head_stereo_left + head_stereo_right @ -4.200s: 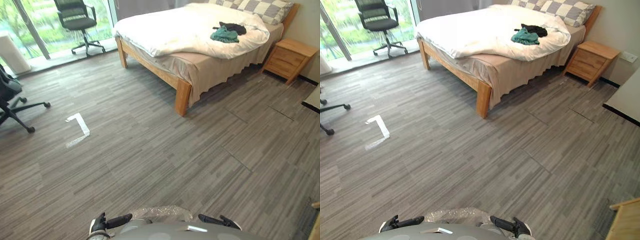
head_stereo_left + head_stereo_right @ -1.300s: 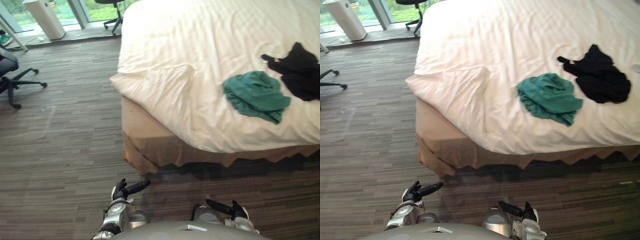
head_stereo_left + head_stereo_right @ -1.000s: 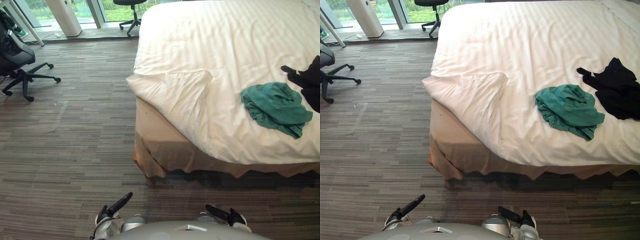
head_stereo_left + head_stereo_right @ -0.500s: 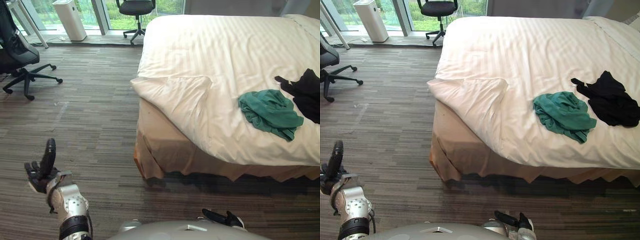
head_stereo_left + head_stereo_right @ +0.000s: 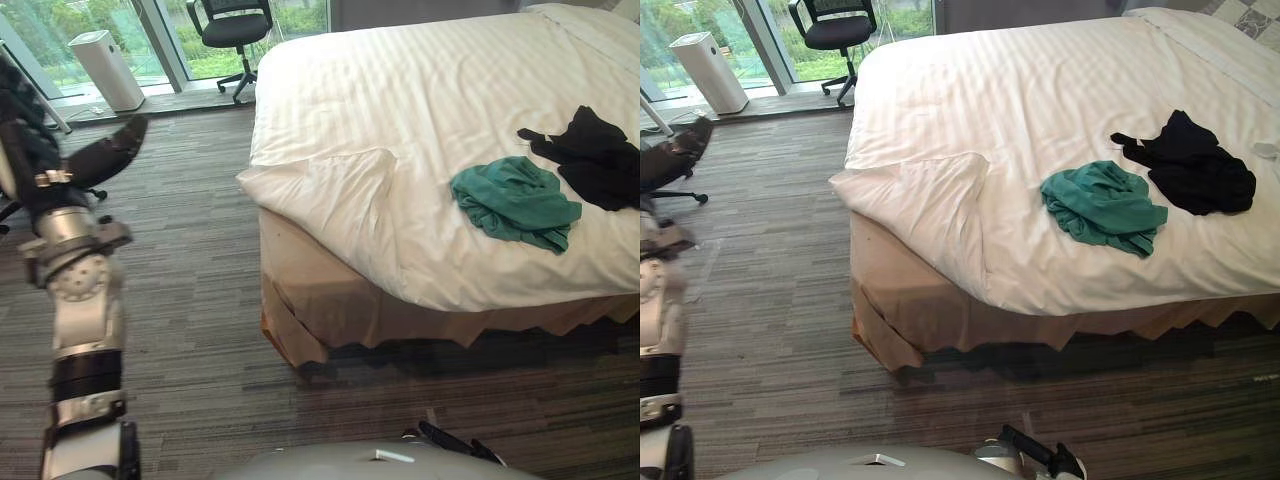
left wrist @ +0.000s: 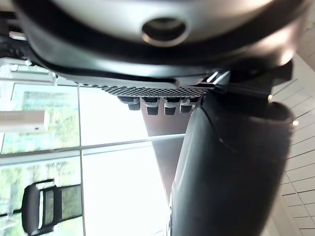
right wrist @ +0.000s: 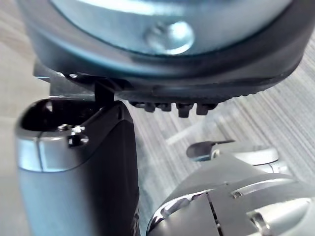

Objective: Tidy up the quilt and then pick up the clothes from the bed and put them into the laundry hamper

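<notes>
**Bedside stance, with the quilt step judged not yet begun.** The bed [image 5: 300, 335] is seen from its near left corner, so the quilt [image 5: 420, 90] and both garments are taken in at once. The quilt is spread white across the bed. Its near left corner [image 5: 330, 190] is doubled back on itself, and the tan bed skirt [image 5: 420, 315] is bared below. This fold is judged to be what the tidying calls for.

The green garment [image 5: 515, 205] is bunched on the quilt toward the near right. The black garment [image 5: 590, 155] is laid just beyond it, farther right. Whether the two touch cannot be told.

The left hand [image 5: 75, 165] is raised over the floor [image 5: 190, 300], well left of the bed. Its fingers [image 5: 125, 135] are straight and spread, and nothing is held. It is judged to be lifted in readiness for a reach toward the folded corner. The right hand [image 5: 455, 443] is held low at the near edge, with its fingers relaxed and empty.

**Obscured detail.**
- The black garment is cut off at the right edge in the left eye view but is seen whole in the right eye view.
- A small pale object [image 5: 1265, 148] beside it is too small to be identified.
- Whatever lies under the doubled corner is hidden.
- An office chair [image 5: 235, 25] and a white tower unit [image 5: 95, 70] are placed by the far left window.
</notes>
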`<state>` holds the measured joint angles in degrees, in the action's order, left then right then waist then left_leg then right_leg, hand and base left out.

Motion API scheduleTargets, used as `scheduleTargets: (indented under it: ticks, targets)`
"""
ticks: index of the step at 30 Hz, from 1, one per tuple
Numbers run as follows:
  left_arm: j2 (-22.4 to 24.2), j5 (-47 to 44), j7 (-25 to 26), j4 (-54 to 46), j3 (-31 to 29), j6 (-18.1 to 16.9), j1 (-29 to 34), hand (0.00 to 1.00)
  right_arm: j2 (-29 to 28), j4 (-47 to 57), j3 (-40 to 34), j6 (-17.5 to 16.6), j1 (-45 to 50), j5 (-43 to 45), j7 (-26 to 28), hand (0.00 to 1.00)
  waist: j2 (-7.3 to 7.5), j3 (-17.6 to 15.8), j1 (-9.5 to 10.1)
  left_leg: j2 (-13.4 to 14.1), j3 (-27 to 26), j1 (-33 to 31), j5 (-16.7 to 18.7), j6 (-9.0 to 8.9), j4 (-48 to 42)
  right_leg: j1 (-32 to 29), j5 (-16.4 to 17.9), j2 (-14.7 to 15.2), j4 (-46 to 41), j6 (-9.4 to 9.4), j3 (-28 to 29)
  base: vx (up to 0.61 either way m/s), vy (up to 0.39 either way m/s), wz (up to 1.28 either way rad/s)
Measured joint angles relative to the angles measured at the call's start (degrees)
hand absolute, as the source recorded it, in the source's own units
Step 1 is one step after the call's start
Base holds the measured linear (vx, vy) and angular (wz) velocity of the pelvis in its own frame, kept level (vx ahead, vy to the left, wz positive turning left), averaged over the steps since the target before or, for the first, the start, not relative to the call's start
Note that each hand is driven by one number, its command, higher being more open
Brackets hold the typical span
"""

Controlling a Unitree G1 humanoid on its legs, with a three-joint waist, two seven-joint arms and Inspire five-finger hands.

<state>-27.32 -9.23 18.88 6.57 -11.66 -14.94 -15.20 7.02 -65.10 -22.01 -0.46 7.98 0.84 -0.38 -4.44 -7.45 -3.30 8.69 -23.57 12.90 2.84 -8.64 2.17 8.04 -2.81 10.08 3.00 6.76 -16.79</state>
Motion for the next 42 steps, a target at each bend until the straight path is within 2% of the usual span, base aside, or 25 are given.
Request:
scheduleTargets:
  ticks: [3, 4, 5, 7, 9, 10, 11, 12, 14, 15, 18, 23, 27, 33, 34, 42]
  targets:
    - [1.49, 5.90, -2.62, 0.17, 10.70, 4.10, -1.52, 1.00, -0.53, 0.19, -0.04, -0.35, -0.45, 0.02, 0.12, 1.00, 0.11, -0.04, -1.68, -0.11, -0.93, -0.93, 0.04, 0.01, -0.17, -1.63, -0.35, 0.08, -0.05, 0.20, 1.27, -0.02, 0.002, -0.21]
    - [3.14, 9.76, -2.69, 0.35, 15.80, 5.81, -4.00, 1.00, -0.83, 0.38, -0.55, -0.52, -0.82, 0.02, -0.04, 1.00, 0.10, -0.05, -2.22, -0.23, -1.53, -1.93, 0.17, 0.02, -0.25, -3.10, -0.43, 0.21, -0.33, 0.34, 1.92, -0.03, 0.008, -0.27]
    - [3.40, 15.26, -5.01, 1.49, 19.94, 6.95, -7.51, 1.00, -0.95, 0.62, -1.23, -0.55, -1.52, 0.05, 0.00, 1.00, -0.04, -0.25, -2.75, -0.35, -2.02, -3.10, 0.15, 0.06, -0.41, -4.85, -0.63, 0.31, -0.76, 0.46, 2.68, -0.04, 0.009, -0.30]
    - [3.10, 19.25, -7.35, 2.32, 22.39, 7.77, -11.85, 1.00, -1.08, 1.38, -1.63, -0.55, -2.13, 0.04, 0.06, 1.00, -0.35, -0.52, -4.08, -0.39, -2.99, -4.48, 0.14, 0.10, -0.79, -6.83, -1.04, 0.30, -0.99, 0.38, 3.78, -0.01, -0.002, -0.33]
    - [2.05, 19.62, -7.44, 2.68, 22.47, 7.25, -18.16, 1.00, -1.21, 3.13, -2.02, -0.55, -2.23, 0.10, 0.07, 1.00, -1.04, -1.99, -6.07, -0.39, -4.08, -5.12, 0.19, 0.17, -1.00, -8.68, -1.16, 0.21, -1.42, 0.40, 5.34, 0.00, -0.015, -0.35]
    - [2.32, 19.71, -6.49, 3.35, 22.57, 6.72, -19.76, 1.00, -1.18, 3.33, -2.11, -0.57, -2.47, 0.10, -0.02, 1.00, -1.12, -2.46, -6.48, -0.34, -4.31, -5.60, 0.24, 0.20, -1.05, -9.51, -1.16, 0.15, -1.83, 0.39, 5.67, -0.01, -0.016, -0.21]
    - [3.34, 22.01, -4.20, 6.03, 23.77, 6.25, -24.19, 1.00, -1.06, 3.49, -2.13, -0.99, -3.48, 0.07, 0.00, 1.00, -1.86, -3.28, -6.54, -0.34, -4.85, -6.48, 0.28, 0.20, -1.16, -10.94, -1.17, 0.12, -2.33, 0.37, 6.34, -0.02, -0.014, -0.19]
    - [3.76, 24.75, -3.51, 7.99, 25.35, 6.93, -27.45, 1.00, -1.03, 3.42, -2.11, -1.08, -4.47, 0.03, -0.07, 1.00, -1.88, -4.02, -6.41, -0.33, -5.20, -7.40, 0.29, 0.21, -1.23, -12.38, -1.29, 0.08, -2.72, 0.21, 6.86, -0.06, -0.024, -0.23]
    - [3.59, 29.48, -4.26, 11.61, 29.44, 8.51, -32.62, 1.00, -1.20, 3.53, -1.97, -1.21, -6.03, -0.01, -0.21, 1.00, -1.69, -5.32, -6.65, -0.23, -5.86, -9.63, 0.32, 0.26, -1.93, -14.87, -1.70, 0.07, -2.98, 0.01, 7.63, -0.06, -0.043, -0.18]
    - [3.57, 32.55, -4.93, 13.10, 31.12, 9.11, -33.94, 1.00, -1.28, 3.64, -1.99, -1.22, -6.96, 0.04, -0.44, 1.00, -1.78, -6.42, -7.77, -0.23, -6.15, -10.41, 0.32, 0.26, -2.00, -15.81, -1.89, 0.04, -2.93, -0.06, 7.91, -0.03, -0.059, -0.17]
    - [3.59, 36.99, -6.04, 19.08, 32.97, 10.41, -36.31, 1.00, -2.07, 5.34, -1.84, -1.58, -8.82, 0.15, -1.21, 1.00, -2.04, -9.64, -9.68, -0.34, -8.05, -11.11, 0.43, 0.23, -2.07, -17.79, -2.46, -0.20, -2.92, -0.24, 9.93, -0.02, -0.040, -0.28]
    - [3.32, 39.38, -6.63, 24.80, 33.34, 13.15, -42.27, 1.00, -2.23, 7.55, -1.25, -2.54, -8.99, 0.82, -1.52, 1.00, -1.96, -12.66, -9.57, -0.40, -8.24, -12.59, 0.59, 0.40, -3.33, -19.27, -2.70, 0.07, -2.98, -0.22, 10.72, -0.01, -0.033, -0.09]
    - [2.41, 41.08, -6.49, 27.66, 33.03, 15.24, -43.75, 1.00, -2.20, 7.55, -0.44, -2.69, -9.34, 2.50, -2.56, 1.00, -2.00, -13.62, -9.37, -0.17, -8.24, -13.05, 0.95, 0.42, -4.20, -19.69, -2.70, 0.12, -3.53, -0.22, 10.92, 0.00, -0.035, 0.00]
    - [2.43, 43.90, -6.44, 32.29, 32.01, 16.58, -46.12, 1.00, -2.16, 7.54, 0.10, -2.78, -11.12, 2.79, -3.20, 1.00, -1.75, -15.92, -9.22, -0.19, -7.91, -14.43, 1.86, 0.77, -6.27, -20.10, -2.70, 1.02, -3.98, -0.22, 10.90, -0.02, -0.017, 0.06]
    - [2.83, 44.23, -6.16, 33.27, 31.17, 16.62, -46.26, 0.00, -2.17, 7.54, 0.24, -2.79, -11.13, 2.83, -3.46, 1.00, -1.71, -16.07, -9.11, -0.13, -7.87, -14.56, 1.98, 0.78, -6.58, -20.10, -2.70, 1.12, -4.03, -0.22, 10.89, 0.00, 0.000, 0.00]
    - [4.83, 48.12, -5.22, 38.01, 30.99, 17.44, -49.20, 0.00, -1.34, 7.41, 2.30, -2.78, -11.15, 4.60, -4.64, 1.00, -1.52, -16.27, -8.08, 0.15, -7.22, -16.10, 2.94, 1.08, -10.05, -20.13, -2.70, 2.07, -4.63, -0.21, 10.59, -0.02, -0.029, 0.04]
